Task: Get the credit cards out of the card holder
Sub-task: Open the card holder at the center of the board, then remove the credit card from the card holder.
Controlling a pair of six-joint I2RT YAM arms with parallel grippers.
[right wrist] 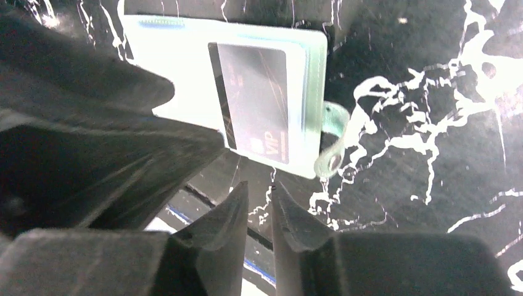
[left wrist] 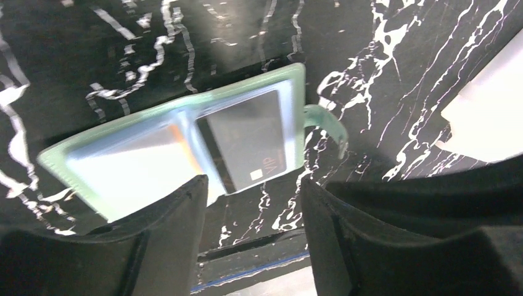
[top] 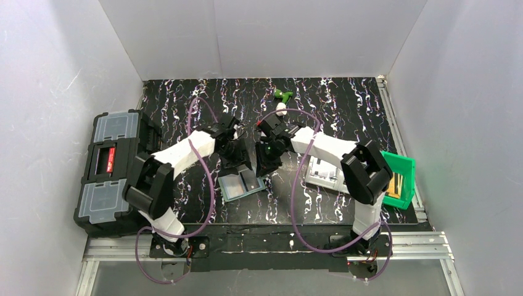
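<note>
Card holder [top: 242,184] lies open on the bench [top: 345,105], a dark credit card [left wrist: 247,139] in its pocket beside the snap tab [left wrist: 327,123]. Left claw [left wrist: 253,188] wide, right claw [right wrist: 259,188] narrowed to a slit, both empty, just beside the holder. Unpinned, the soft holder would likely slide or lift with a pulled card.

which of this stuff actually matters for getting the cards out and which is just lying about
For the job:
- card holder, lying open
- dark VIP card, tucked in one of its pockets

Just lying about:
- black toolbox
- white tray
- green bin
- small green and white object at the back
</note>
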